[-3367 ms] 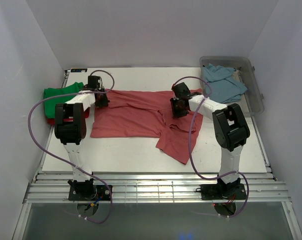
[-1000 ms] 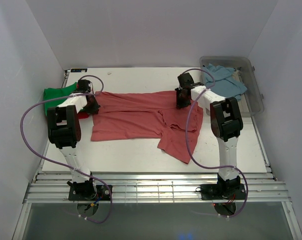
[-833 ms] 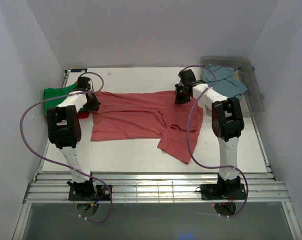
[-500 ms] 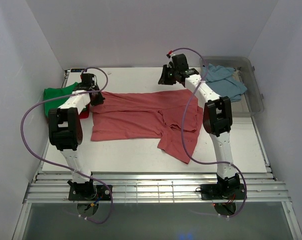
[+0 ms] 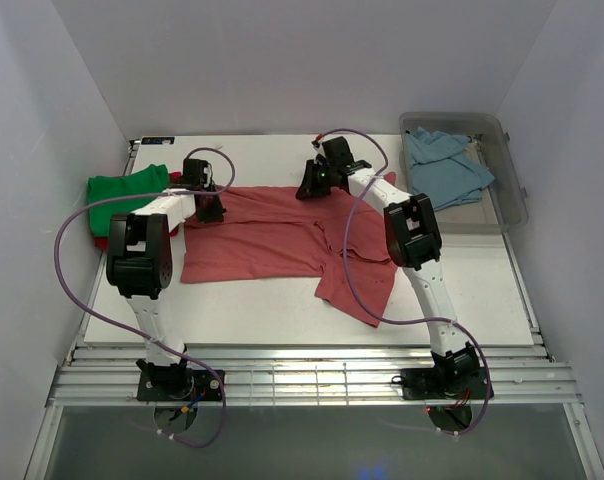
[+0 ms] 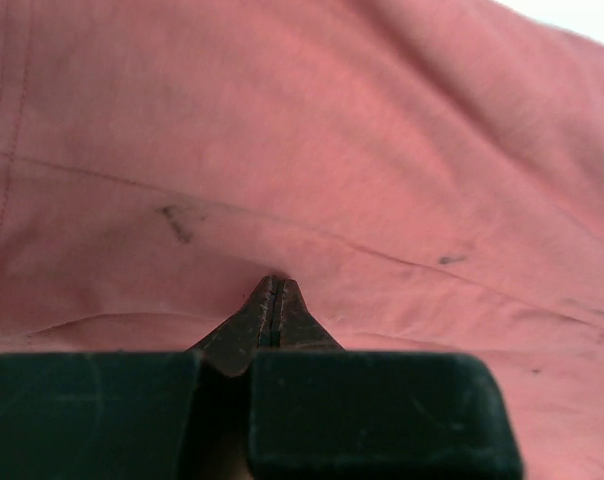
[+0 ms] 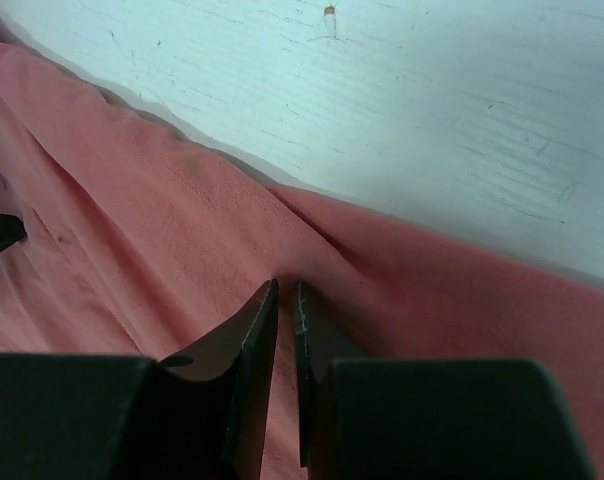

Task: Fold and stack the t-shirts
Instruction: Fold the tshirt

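Lying mid-table: salmon-pink t-shirt (image 5: pixel 272 235), spread out, wrinkled, one sleeve trailing nearward
Shirts: four, one per colour
Bin: one clear plastic bin (image 5: pixel 512 190), far right, holding the crumpled light blue t-shirt (image 5: pixel 442 172)
Left pile: green t-shirt (image 5: pixel 122 188) over a sliver of red t-shirt (image 5: pixel 100 242)
Left gripper (image 6: pixel 272 290): pressed together, empty, against salmon cloth
Right gripper (image 7: pixel 285 290): fingers nearly meeting at the shirt's far edge, grip unclear

One salmon-pink cotton t-shirt (image 5: pixel 272 235): soft matt knit, creased, stitched seams, a few dark specks. One green cloth t-shirt (image 5: pixel 122 190), one light blue cloth t-shirt (image 5: pixel 442 170): matt, rumpled. One white painted table top (image 7: pixel 462 100): matt, scratched, streaky. One clear plastic bin (image 5: pixel 515 192): glossy, see-through.
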You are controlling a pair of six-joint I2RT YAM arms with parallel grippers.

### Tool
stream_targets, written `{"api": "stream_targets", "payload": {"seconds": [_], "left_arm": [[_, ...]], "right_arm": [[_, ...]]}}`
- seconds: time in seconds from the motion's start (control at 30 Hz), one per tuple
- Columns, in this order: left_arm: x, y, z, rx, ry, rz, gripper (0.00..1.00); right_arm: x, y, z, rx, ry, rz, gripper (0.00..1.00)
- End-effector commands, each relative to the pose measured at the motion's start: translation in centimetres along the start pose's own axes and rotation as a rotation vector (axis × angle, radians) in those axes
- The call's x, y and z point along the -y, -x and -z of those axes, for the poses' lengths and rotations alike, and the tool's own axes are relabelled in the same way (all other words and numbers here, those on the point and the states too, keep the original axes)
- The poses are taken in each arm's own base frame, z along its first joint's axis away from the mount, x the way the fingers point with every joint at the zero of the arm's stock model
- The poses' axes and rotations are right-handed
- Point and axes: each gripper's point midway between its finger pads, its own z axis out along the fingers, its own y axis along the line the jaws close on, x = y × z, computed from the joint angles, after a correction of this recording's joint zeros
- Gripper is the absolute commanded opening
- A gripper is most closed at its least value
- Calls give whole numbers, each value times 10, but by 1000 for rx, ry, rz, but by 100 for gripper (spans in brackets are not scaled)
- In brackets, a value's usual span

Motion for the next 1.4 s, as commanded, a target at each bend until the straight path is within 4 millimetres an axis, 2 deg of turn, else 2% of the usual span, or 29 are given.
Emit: {"api": "stream_targets", "payload": {"seconds": [0.0,0.1,0.13,0.33,0.5,0.77,0.97,1.07,1.1,1.13,1.17,1.2,1.23,1.27,1.3,1.33,1.37], "left_arm": [[-5,-8,-2,0,14,-17,0],[-17,-19,-3,-16,58,-18,0],[-22,-30,-4,-36,73,-15,0],[-37,-62,-3,-93,108,-3,0],[-46,-73,0,-106,143,3,0],[-60,-88,8,-124,199,8,0],[-58,-92,8,-139,188,11,0],[-49,-79,6,-116,149,2,0],[-46,-73,5,-105,139,-7,0],[-38,-53,5,-67,118,-26,0],[-32,-42,6,-47,101,-34,0],[-27,-31,7,-26,88,-43,0],[-22,-18,9,-3,77,-52,0],[-10,9,17,58,55,-57,3],[-4,25,25,100,42,-59,16],[2,40,33,140,31,-61,23],[8,62,44,199,25,-71,35]], "right_arm": [[0,8,-5,32,-17,13,18],[17,1,-9,17,-93,10,17],[22,-2,-11,10,-112,11,17],[56,-15,-12,-15,-261,13,15],[76,-19,-11,-19,-335,-2,14],[93,-17,-8,-15,-370,-41,14],[95,-20,-11,-25,-362,-52,14],[89,-21,-15,-31,-313,-40,15],[76,-12,-16,-10,-249,-19,16],[69,-5,-15,5,-218,17,17],[63,0,-11,18,-195,42,18],[45,20,3,61,-162,79,23],[35,34,12,103,-148,118,28],[34,36,21,108,-159,167,31],[14,64,50,191,-170,217,34],[8,72,65,221,-183,252,36],[14,62,75,203,-217,293,38]]}}
